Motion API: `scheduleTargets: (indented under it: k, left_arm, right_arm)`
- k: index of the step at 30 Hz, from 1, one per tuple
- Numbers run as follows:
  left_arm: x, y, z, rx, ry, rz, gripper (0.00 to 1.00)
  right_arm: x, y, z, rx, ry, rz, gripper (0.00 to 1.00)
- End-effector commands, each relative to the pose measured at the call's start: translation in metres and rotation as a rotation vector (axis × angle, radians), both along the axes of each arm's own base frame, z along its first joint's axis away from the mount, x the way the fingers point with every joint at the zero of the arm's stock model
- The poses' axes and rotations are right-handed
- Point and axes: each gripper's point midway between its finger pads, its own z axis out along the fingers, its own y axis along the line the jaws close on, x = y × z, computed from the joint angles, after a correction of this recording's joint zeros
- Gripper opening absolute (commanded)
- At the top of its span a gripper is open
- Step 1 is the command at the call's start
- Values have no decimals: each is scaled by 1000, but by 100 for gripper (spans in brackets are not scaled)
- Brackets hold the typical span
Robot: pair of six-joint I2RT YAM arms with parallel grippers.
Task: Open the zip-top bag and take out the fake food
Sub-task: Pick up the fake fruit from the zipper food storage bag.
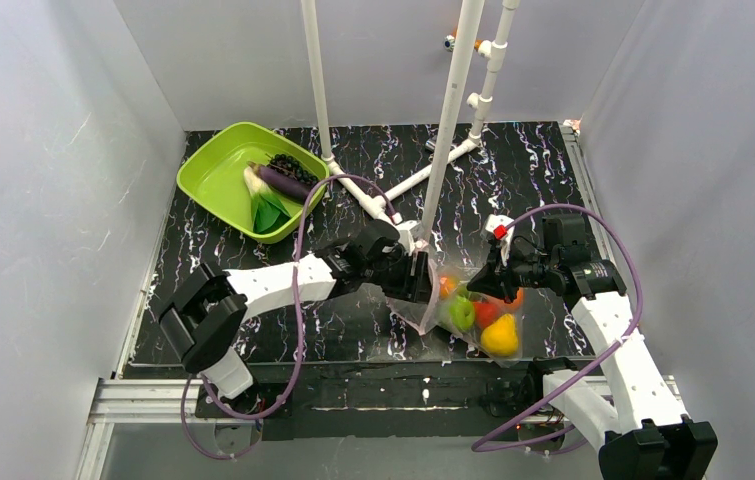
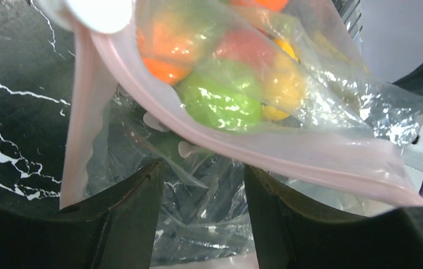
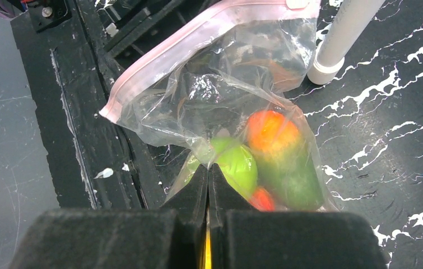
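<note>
The zip-top bag [image 1: 473,318] lies near the table's front edge, its pink zip strip [image 2: 287,159] toward the left arm. Inside it I see fake food: a green apple [image 2: 220,103], an orange [image 2: 167,53], a yellow pear [image 1: 499,338] and a small red piece [image 3: 262,199]. My left gripper [image 2: 203,168] is at the bag's mouth with its jaws apart; crinkled plastic lies in the gap, just under the strip. My right gripper [image 3: 208,167] is shut on a fold of the bag [image 3: 226,84] beside the green apple [image 3: 237,165].
A lime-green tray [image 1: 208,175] at the back left holds a purple eggplant [image 1: 283,183], dark grapes [image 1: 293,165] and a leafy vegetable [image 1: 263,205]. A white pipe frame [image 1: 450,120] rises just behind the bag, one foot [image 3: 340,39] close to it. The table's front edge [image 3: 86,140] runs beside the bag.
</note>
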Motion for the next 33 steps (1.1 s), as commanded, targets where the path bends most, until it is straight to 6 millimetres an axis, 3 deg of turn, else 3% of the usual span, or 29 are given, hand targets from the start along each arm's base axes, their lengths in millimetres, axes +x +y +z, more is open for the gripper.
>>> scheduleTargets:
  k: [1, 4, 11, 14, 17, 22, 26, 33]
  left_arm:
    - [10, -14, 16, -32, -60, -18, 53]
    - [16, -18, 9, -18, -56, 4, 49]
    - [10, -25, -1, -18, -30, -18, 48]
    - [8, -31, 1, -41, -25, -38, 50]
    - [7, -36, -1, -50, -11, -35, 51]
    - [12, -39, -7, -80, 26, 48, 51]
    - [24, -35, -16, -71, 46, 163, 56]
    - [45, -30, -31, -87, 96, 375, 57]
  right_arm:
    - [-1, 3, 5, 30, -15, 26, 2]
    - [-1, 2, 4, 21, -20, 23, 8]
    - [0, -9, 2, -57, -42, 1, 51]
    - [1, -12, -2, -88, -38, -8, 62]
    - [2, -14, -13, -133, -22, -9, 65]
    - [2, -17, -32, -215, 12, -11, 55]
    - [3, -21, -53, -260, 89, -42, 54]
    - [18, -26, -50, -286, 56, -95, 61]
